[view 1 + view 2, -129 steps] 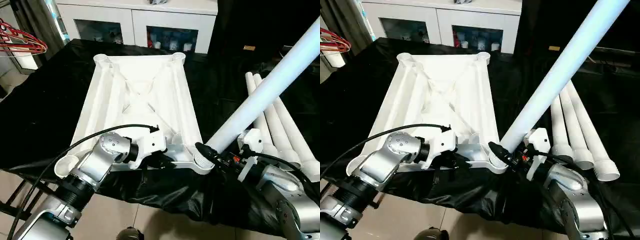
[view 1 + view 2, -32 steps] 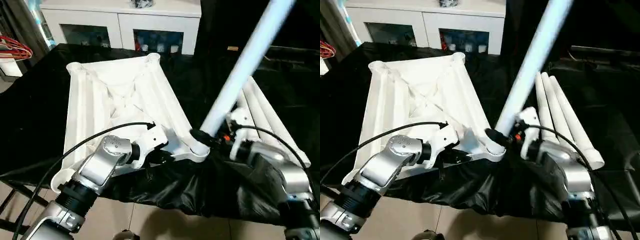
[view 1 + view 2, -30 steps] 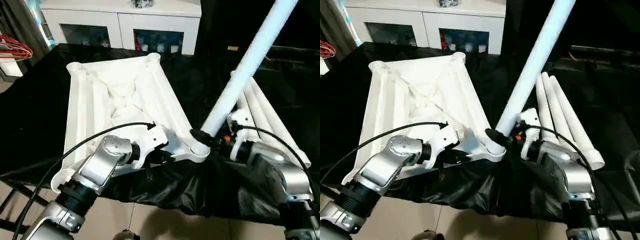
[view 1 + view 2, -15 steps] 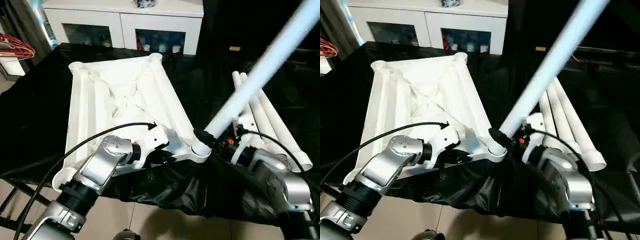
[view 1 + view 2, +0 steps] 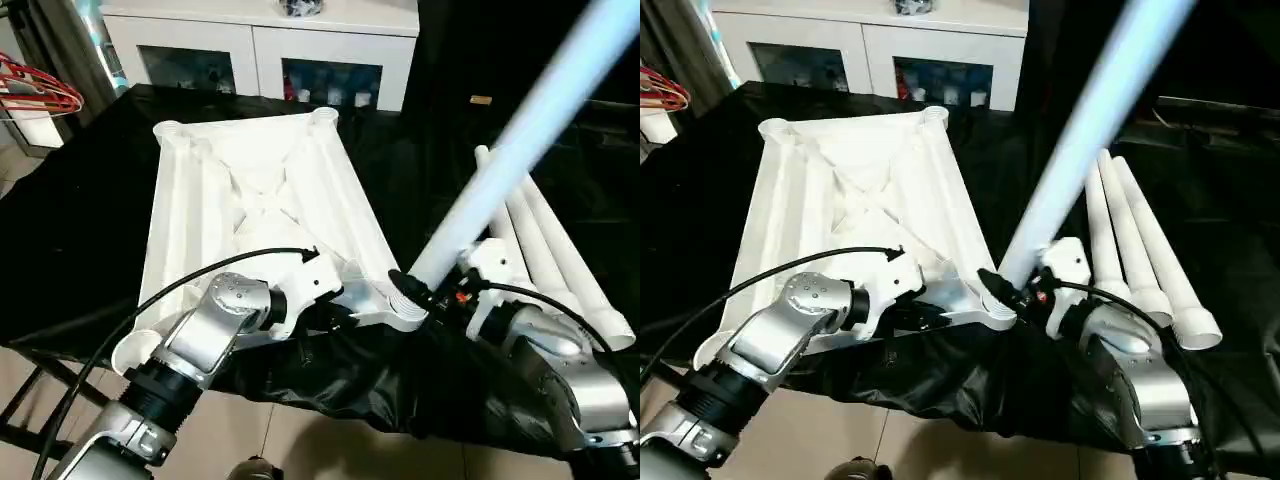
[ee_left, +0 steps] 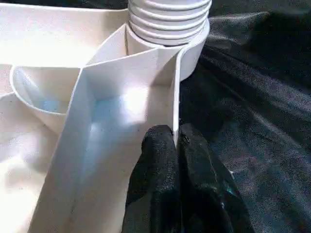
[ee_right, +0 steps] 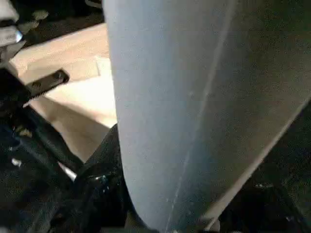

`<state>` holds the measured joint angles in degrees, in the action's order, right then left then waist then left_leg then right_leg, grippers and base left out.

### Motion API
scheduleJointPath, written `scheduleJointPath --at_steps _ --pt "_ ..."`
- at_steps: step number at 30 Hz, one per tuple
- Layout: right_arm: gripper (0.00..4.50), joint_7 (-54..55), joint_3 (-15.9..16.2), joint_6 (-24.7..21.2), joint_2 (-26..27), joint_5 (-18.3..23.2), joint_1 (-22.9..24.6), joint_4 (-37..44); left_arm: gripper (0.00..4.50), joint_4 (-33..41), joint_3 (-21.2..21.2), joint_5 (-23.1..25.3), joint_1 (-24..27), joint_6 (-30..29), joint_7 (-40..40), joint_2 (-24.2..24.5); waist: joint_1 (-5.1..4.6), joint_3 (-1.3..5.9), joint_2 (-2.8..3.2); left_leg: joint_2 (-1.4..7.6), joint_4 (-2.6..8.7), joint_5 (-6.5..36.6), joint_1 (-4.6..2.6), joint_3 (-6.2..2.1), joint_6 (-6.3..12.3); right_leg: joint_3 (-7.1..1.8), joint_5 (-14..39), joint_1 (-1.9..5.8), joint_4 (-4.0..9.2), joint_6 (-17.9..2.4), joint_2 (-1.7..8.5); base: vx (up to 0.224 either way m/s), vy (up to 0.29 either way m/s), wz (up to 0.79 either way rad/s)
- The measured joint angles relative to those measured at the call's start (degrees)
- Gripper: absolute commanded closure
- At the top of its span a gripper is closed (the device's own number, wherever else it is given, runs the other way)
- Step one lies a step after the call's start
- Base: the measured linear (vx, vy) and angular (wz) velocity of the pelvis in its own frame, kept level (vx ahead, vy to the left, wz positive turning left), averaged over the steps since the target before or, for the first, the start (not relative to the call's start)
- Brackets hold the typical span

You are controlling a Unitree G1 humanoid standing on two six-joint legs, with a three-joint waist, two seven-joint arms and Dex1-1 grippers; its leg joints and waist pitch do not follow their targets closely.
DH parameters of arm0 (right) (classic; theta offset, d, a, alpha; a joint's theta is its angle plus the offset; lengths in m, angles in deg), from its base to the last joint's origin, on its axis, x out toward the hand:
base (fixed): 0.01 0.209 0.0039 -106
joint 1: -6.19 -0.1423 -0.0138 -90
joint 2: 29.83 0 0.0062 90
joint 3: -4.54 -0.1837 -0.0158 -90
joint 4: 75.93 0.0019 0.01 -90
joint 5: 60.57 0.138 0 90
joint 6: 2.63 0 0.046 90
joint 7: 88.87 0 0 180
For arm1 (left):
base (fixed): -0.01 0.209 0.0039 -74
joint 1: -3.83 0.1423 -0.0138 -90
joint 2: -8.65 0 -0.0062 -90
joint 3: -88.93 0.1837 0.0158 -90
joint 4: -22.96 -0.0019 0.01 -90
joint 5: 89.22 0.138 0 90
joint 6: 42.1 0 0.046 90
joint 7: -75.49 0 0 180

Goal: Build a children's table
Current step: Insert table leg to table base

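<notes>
Fingers (image 6: 167,170) of the left gripper (image 6: 176,145) pinch the white ribbed plastic tabletop's (image 5: 255,190) near rim beside its corner socket (image 5: 405,310). The right gripper (image 5: 420,292) clasps a long white cylindrical leg (image 5: 520,140) planted there, tilted; three spare legs (image 5: 550,250) lie alongside.

Tabletop (image 5: 255,200) at centre, three legs (image 5: 545,250) to its right, cabinet (image 5: 265,40) behind.

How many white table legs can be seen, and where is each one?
4. One leg rises tilted from the near right corner socket of the tabletop, held by the right claw. Three legs lie side by side on the black cloth, right of the tabletop.
</notes>
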<state>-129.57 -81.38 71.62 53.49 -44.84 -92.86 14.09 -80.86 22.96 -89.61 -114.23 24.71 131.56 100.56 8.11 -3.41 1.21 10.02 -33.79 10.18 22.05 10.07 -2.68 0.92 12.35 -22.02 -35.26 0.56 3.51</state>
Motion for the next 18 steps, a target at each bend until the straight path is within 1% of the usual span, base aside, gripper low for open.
scheduleJointPath --at_steps 5,8,13,18 --pt "2.6 -1.83 0.9 -1.71 -1.22 -0.49 -1.49 -0.32 4.5 -0.61 0.21 0.06 -0.3 0.67 0.44 0.03 0.08 0.05 -0.09 0.0 0.0 0.0 0.0 0.0 0.0 0.0 0.0 0.0 0.0 0.0 0.0 0.0 0.0 0.0" --pt "2.6 -3.51 1.07 -1.69 -1.48 -0.46 -2.53 -1.49 4.5 -0.75 0.21 0.06 -0.48 0.81 1.0 0.31 -0.01 0.05 -0.11 0.0 0.0 0.0 0.0 0.0 0.0 0.0 0.0 0.0 0.0 0.0 0.0 0.0 0.0 0.0" --pt "2.6 -8.34 1.59 -0.14 -1.57 0.51 -4.92 -5.07 4.5 -1.0 0.57 -0.23 -1.02 1.83 3.68 2.34 -0.17 0.04 -0.16 0.02 0.01 0.0 -0.02 0.0 0.0 0.01 0.0 0.0 -0.01 0.0 -0.01 0.0 0.0 0.0" --pt "2.6 -14.76 3.38 1.37 -2.38 1.05 -6.41 -7.26 4.5 -1.0 0.63 -0.99 -1.16 3.76 8.58 5.42 -0.24 -0.02 -0.26 0.02 0.03 0.0 -0.02 0.0 0.0 0.01 0.0 0.0 0.04 0.0 -0.02 0.0 0.0 0.0"
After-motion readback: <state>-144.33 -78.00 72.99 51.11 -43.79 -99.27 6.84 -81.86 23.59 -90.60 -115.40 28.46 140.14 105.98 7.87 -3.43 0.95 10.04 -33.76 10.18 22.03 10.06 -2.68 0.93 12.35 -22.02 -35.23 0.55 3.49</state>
